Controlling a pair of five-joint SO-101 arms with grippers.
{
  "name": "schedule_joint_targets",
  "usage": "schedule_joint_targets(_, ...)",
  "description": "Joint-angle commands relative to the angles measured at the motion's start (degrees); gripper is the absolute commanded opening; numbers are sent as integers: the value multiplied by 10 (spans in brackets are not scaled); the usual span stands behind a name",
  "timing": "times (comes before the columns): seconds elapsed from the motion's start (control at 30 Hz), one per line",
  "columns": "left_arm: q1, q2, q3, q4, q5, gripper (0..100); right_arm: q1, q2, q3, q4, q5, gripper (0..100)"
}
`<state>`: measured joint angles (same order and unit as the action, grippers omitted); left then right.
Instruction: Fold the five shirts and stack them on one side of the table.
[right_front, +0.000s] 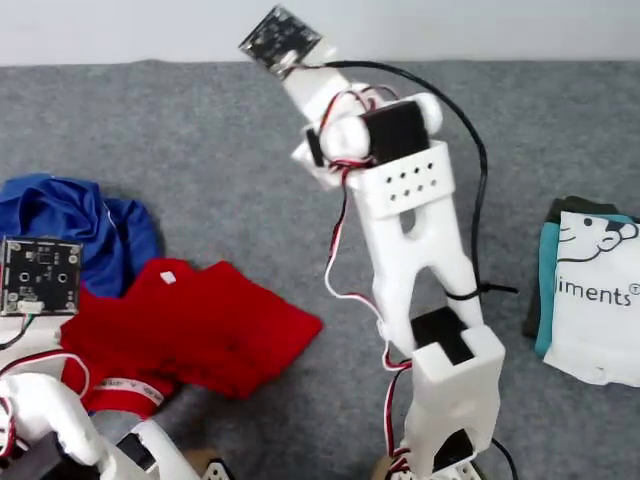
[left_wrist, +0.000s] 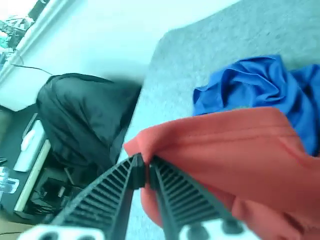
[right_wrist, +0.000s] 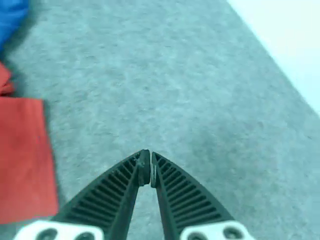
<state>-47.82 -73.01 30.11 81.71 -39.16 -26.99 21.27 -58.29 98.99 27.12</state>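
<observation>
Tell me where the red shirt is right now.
In the high view the red shirt lies on the left side of the table, next to the blue shirt, with the left claw shut on its edge.

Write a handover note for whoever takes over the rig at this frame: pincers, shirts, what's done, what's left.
Left pincer: shut on an edge of the red shirt.
Right pincer: shut, empty, above the grey table.
The red shirt lies partly spread, left of middle, and the blue shirt is crumpled beyond it.
Done: folded stack at the right edge, with the white printed shirt on top and the teal shirt and dark shirt beneath.
Left: fold red and blue, then add them to the stack.
</observation>
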Motion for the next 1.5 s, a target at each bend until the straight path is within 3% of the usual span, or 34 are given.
schedule_joint_targets(0.0,4,2,-19,47,4,4,-37,11,-24,23,-18,11)
schedule_joint_targets(0.1,-6,-2,-19,92,3,5,-68,71,-24,37,-49,41)
schedule_joint_targets(0.3,-38,2,-12,140,3,5,-128,168,-26,36,-130,215)
schedule_joint_targets(0.6,-40,-3,22,175,4,5,-208,262,-27,9,-142,217)
schedule_joint_targets(1.13,-40,-4,22,186,5,5,-215,336,-27,-102,-138,216)
schedule_joint_targets(1.47,-40,-4,23,186,5,5,-233,385,-27,-118,-137,214)
